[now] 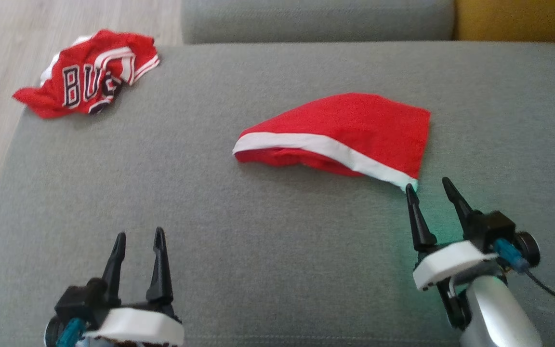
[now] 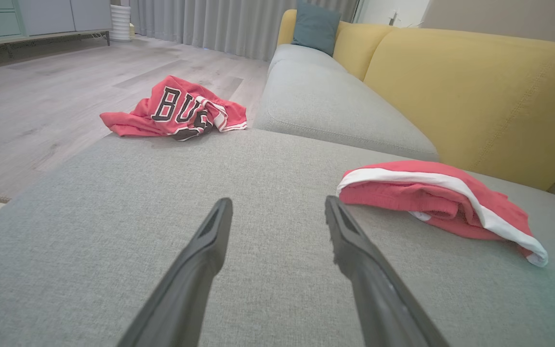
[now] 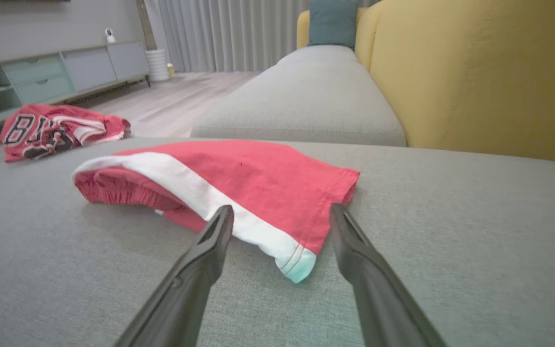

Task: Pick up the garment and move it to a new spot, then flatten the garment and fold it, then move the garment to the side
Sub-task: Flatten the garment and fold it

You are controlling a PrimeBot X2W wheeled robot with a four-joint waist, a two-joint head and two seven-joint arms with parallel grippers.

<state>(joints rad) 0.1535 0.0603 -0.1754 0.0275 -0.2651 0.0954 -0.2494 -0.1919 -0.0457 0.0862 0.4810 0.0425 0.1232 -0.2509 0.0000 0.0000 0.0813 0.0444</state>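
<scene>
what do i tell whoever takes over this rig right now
Left gripper: jaws open, empty, over the grey fabric sofa cushion, near its front edge.
Right gripper: jaws open, empty, tips at the near white-striped corner of the red shorts with a white stripe; contact unclear.
Shorts: mid-cushion, doubled over but uneven, waistband bunched underneath.
Crumpled red jersey with black lettering: far left corner of the cushion, partly over the edge.
Done: the shorts look roughly folded.
Left: probably tidy the fold, then move the shorts to the side; the jersey is not yet flattened or folded.
</scene>
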